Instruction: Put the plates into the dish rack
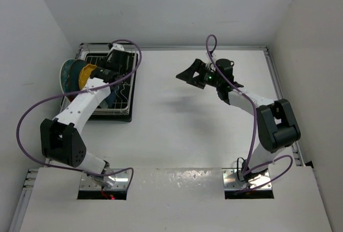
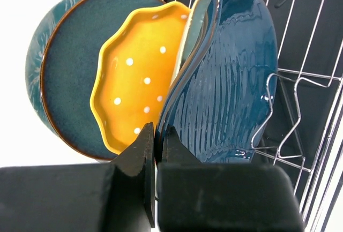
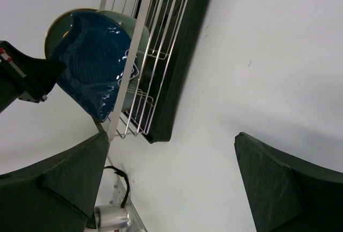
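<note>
Plates [image 1: 72,76] on edge at the rack's [image 1: 126,95] left end, blue plate [image 2: 225,82] nearest the free prongs. My left gripper [image 2: 157,151] is pressed together right at its lower rim; pinching it or not, can't tell. My right gripper [image 3: 171,146] hangs wide and empty, well right of the rack.

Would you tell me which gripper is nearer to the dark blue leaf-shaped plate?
Left. The left gripper, shut, has its tips at the rim of the leaf-shaped plate in the dish rack; the right gripper hangs open over the table, away from the rack.
</note>
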You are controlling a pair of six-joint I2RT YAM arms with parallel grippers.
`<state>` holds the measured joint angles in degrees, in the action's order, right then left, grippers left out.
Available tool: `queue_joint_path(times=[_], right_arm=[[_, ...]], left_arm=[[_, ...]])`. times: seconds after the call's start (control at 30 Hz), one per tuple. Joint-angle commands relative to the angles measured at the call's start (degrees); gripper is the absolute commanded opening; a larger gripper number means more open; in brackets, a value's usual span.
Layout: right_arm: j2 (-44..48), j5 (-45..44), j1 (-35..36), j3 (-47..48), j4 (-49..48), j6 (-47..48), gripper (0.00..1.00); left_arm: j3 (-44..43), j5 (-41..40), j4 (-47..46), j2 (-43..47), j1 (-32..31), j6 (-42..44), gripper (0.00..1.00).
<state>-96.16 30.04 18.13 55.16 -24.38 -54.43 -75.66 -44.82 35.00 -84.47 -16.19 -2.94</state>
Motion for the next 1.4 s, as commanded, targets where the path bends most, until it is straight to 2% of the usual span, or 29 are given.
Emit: queue_joint_path(times=[0.0, 0.3, 0.33, 0.57, 0.63, 0.73, 0.8, 0.97, 1.07, 1.13, 1.23, 1.3, 1.33, 1.37], right_arm=[[2.1, 0.2, -0.2, 0.5, -3.0, -0.1, 1.0], [2.5, -0.2, -0.5, -0.3, -2.9, -0.2, 1.0], [2.7, -0.2, -0.6, -0.4, -2.9, -0.3, 1.0], [3.7, -0.5, -0.9, -1.7, -2.6, -0.1, 1.0], [3.6, -0.5, -1.0, -1.8, -2.5, -0.1, 1.0], [3.6, -0.4, -0.9, -1.6, -2.5, -0.1, 1.0], [3.4, -0.2, -0.6, -1.5, -2.7, -0.3, 1.0], [3.6, 0.0, -0.9, -1.5, -2.6, 0.0, 1.0], [3.8, 0.6, -0.9, -1.2, -2.2, 0.5, 1.0], [4.1, 1.0, -1.0, -0.7, -1.5, 0.9, 1.0], [4.6, 0.3, -1.1, 2.2, 3.4, 4.9, 1.0], [5.2, -2.0, -1.0, 4.2, 12.8, 10.6, 1.0], [5.5, -4.4, -1.2, 5.1, 18.2, 12.2, 1.0], [5.9, -5.6, -1.2, 8.0, 23.4, 17.7, 1.0]], left_arm=[[2.8, 3.2, 0.4, 0.4, -2.4, 2.1, 0.04], [4.9, 7.5, 0.4, -3.2, -2.4, -0.9, 0.11], [4.4, 8.8, 0.4, -3.9, -1.8, -0.9, 0.18], [-0.1, 10.1, 2.1, -4.5, -0.2, -0.8, 0.42], [-1.2, 9.6, 2.8, -3.9, 0.4, -0.3, 0.45], [-2.5, 9.6, 4.4, -3.2, 0.9, -0.3, 0.6], [-4.0, 9.6, 6.0, -3.2, 1.5, 0.2, 0.76], [-10.4, 9.6, 8.2, -2.1, 3.1, 0.8, 0.83], [-14.3, 12.5, 8.8, -1.6, 3.7, 2.8, 0.89], [-18.1, 17.3, 8.9, 0.4, 5.3, 3.4, 0.93], [-22.2, 23.4, 11.1, 2.4, 8.5, 4.2, 0.93], [-21.6, 26.9, 11.7, 4.5, 11.1, 5.7, 0.93], [-18.7, 30.3, 11.7, 6.1, 13.9, 6.8, 0.92], [-16.5, 31.7, 11.1, 10.0, 15.0, 8.3, 0.92]])
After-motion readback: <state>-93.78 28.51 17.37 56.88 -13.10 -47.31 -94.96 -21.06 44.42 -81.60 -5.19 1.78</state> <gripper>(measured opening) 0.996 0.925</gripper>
